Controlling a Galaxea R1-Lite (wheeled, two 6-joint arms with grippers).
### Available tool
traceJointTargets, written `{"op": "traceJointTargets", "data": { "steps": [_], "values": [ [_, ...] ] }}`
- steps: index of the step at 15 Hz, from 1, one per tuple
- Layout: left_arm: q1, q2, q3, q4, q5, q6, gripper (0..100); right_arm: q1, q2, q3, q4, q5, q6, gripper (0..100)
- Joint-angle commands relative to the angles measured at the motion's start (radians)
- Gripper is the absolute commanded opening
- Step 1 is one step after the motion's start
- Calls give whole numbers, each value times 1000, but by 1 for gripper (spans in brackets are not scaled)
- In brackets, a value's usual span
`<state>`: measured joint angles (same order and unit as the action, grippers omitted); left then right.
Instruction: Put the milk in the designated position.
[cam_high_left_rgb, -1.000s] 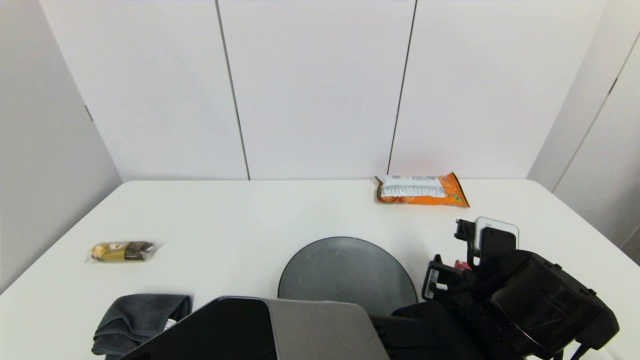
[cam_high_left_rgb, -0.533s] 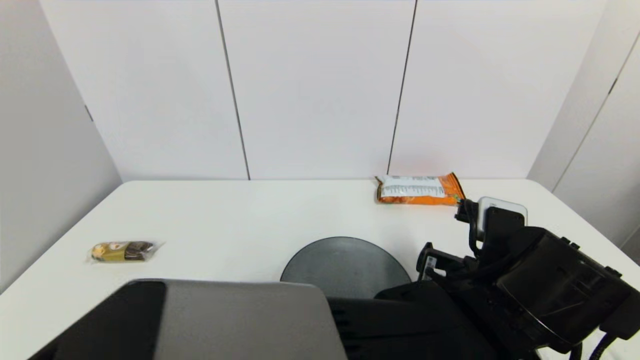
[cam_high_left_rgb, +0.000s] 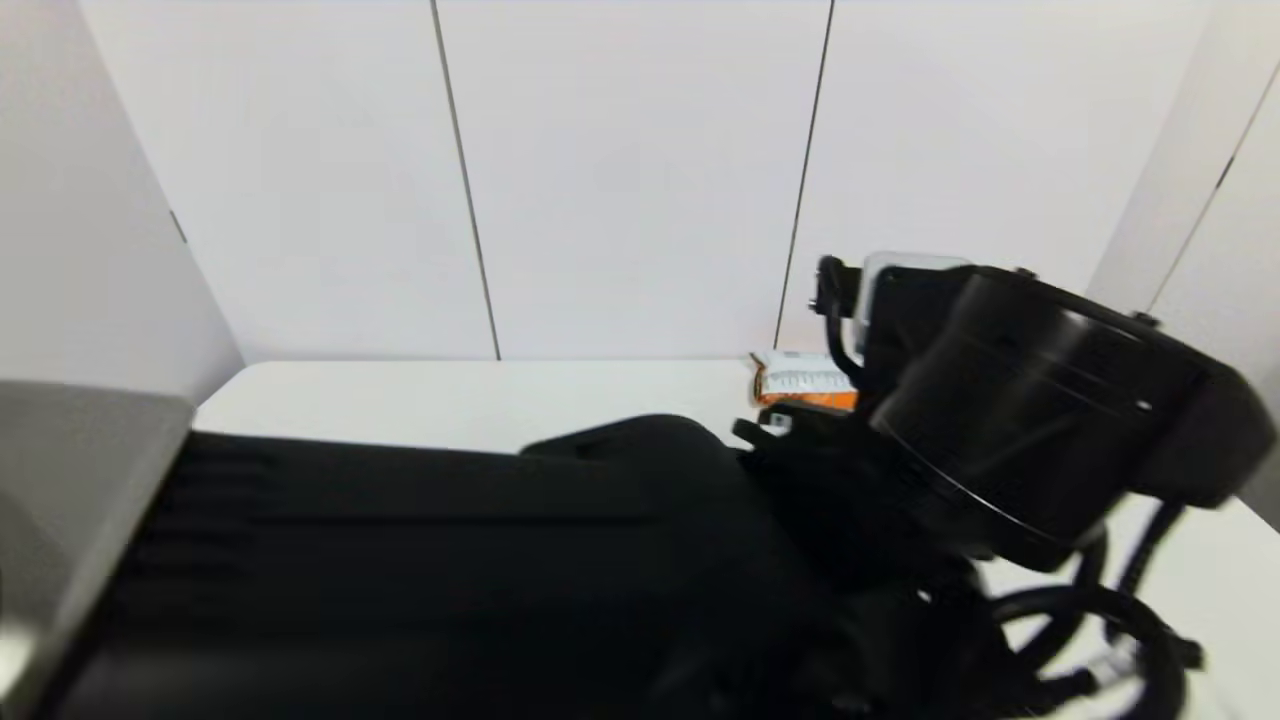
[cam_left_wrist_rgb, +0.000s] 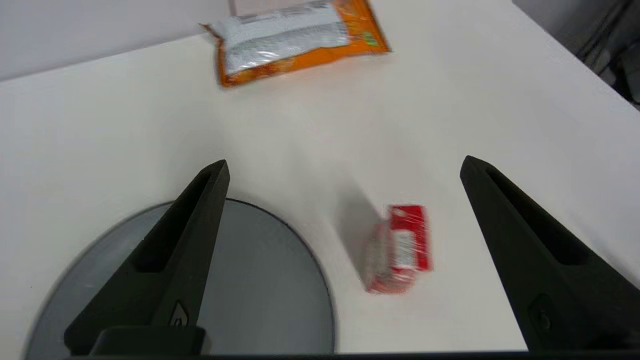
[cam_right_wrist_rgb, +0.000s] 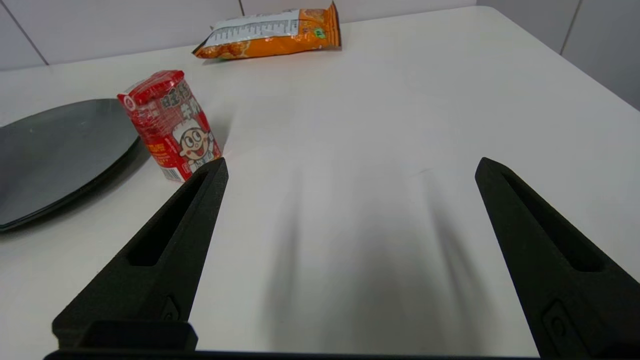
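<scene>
The milk (cam_right_wrist_rgb: 170, 125) is seen standing upright, long axis vertical, face toward the empty, wide-spread right hand (cam_right_wrist_rgb: 350, 165); the left hand (cam_left_wrist_rgb: 345, 167) is likewise spread wide and empty.

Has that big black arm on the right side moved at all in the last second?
Yes. The left arm has risen: its top was below the orange snack bag earlier and now stands above it, against the wall.

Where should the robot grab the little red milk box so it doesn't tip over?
Probably around its middle, on the two flat side faces. The milk stands upright on the table right beside the dark plate, so coming down from above looks safest. The left gripper is open above it; the right gripper is open too, off to its side.
</scene>
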<state>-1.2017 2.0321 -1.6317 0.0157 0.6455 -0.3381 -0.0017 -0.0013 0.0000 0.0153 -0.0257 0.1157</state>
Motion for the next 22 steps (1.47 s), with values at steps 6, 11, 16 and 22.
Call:
{"op": "traceJointTargets", "data": {
  "steps": [6, 11, 16, 22],
  "values": [
    [570, -227, 483, -431, -701, 277, 100, 0, 1, 0, 0, 0, 1, 100],
    [895, -526, 705, -413, -781, 459, 100, 0, 1, 0, 0, 0, 1, 100],
    [959, -1018, 1032, -370, -501, 461, 100, 0, 1, 0, 0, 0, 1, 100],
    [1088, -1359, 1317, -373, -500, 475, 100, 0, 1, 0, 0, -2, 1, 100]
  ]
}}
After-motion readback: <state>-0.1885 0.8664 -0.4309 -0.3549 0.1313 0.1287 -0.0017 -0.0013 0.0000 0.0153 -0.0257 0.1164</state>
